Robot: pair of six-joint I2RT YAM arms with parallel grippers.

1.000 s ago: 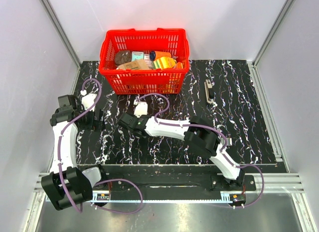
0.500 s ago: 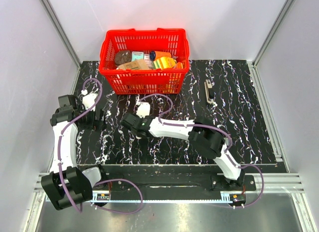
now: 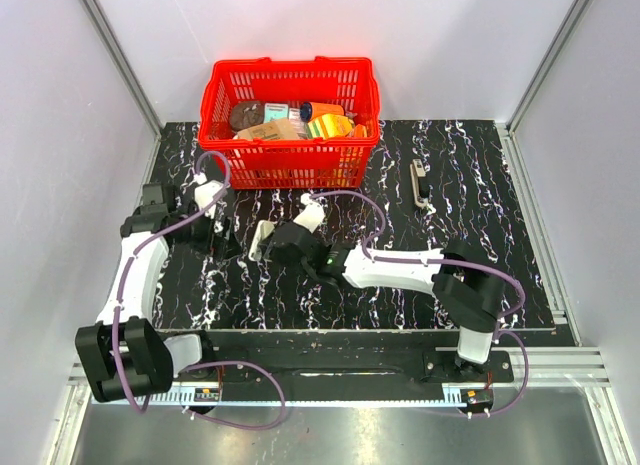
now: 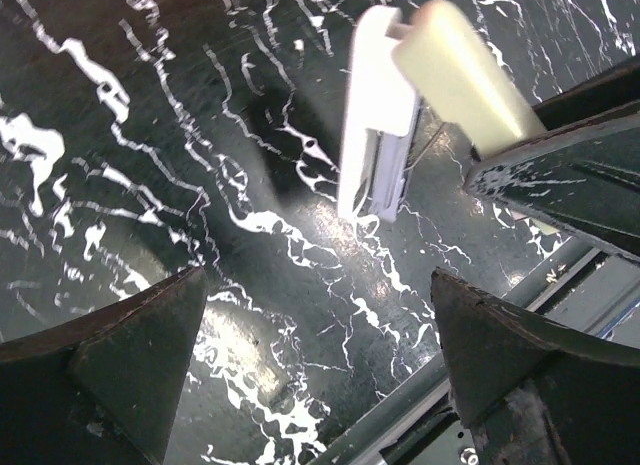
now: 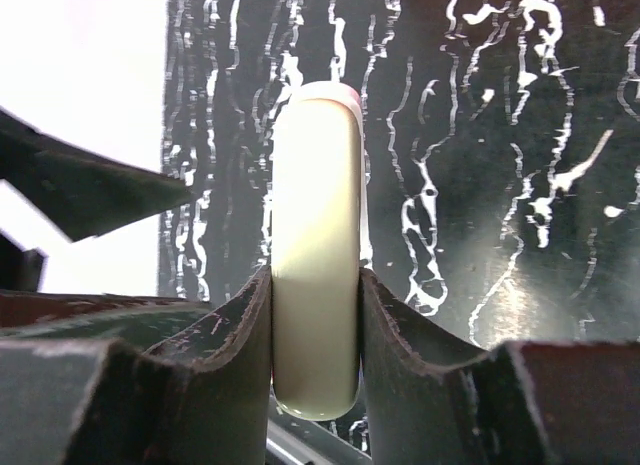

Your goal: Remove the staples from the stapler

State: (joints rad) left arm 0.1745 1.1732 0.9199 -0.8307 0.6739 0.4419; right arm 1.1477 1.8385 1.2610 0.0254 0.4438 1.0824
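The right gripper (image 5: 315, 310) is closed on the cream and white stapler, with one finger pressed flat against each long side. The stapler's rounded far end pokes out past the fingertips. From the left wrist camera the stapler is tilted, and a white piece lies along its underside. It hangs clear above the black, white-veined worktop (image 3: 480, 245).

The left gripper (image 4: 318, 285) is spread as wide as it goes and holds nothing. Its two dark fingers sit low in its own view, with the stapler hanging beyond them, nearer the right-hand finger. From above, the two grippers are close together on the left half of the worktop, just in front of a red basket (image 3: 290, 155). The right arm reaches across from its base at the near right, and the left arm bends in from the near left.

Another thing (image 3: 421, 182) lies by itself on the worktop towards the far right. It is a slim dark bar with pale metal parts, and its length runs roughly away from the arms. It sits to the right of the basket, well apart from both grippers, and nothing touches it.

The basket stands at the back edge of the worktop, filled with mixed packets and boxes.
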